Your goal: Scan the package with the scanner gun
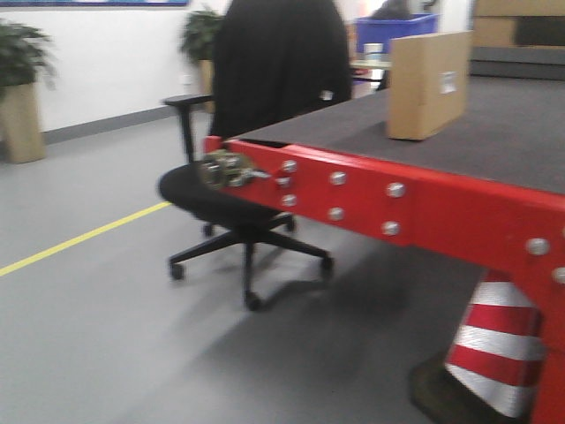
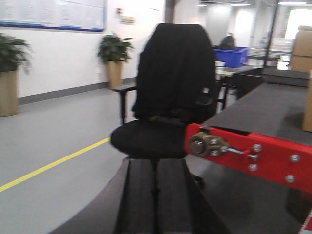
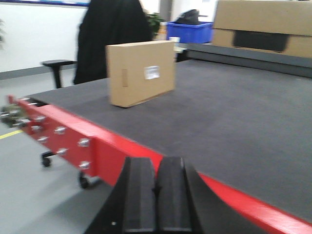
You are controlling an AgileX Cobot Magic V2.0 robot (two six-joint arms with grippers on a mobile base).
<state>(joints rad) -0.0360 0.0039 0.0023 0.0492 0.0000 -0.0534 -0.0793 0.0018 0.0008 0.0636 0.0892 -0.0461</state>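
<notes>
Red-framed table, grey top; black office chair at its corner. Package upright on table near red edge, white label facing right wrist. Left gripper clenched, empty; right gripper same, short of table

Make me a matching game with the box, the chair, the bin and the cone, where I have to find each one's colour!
Things:
1. package
2. office chair
3. storage bin
4. traffic cone

Colours:
A. blue
B. red and white stripes
C. black
D. tan

Right pairs: 1-D, 2-C, 3-A, 4-B.
</notes>
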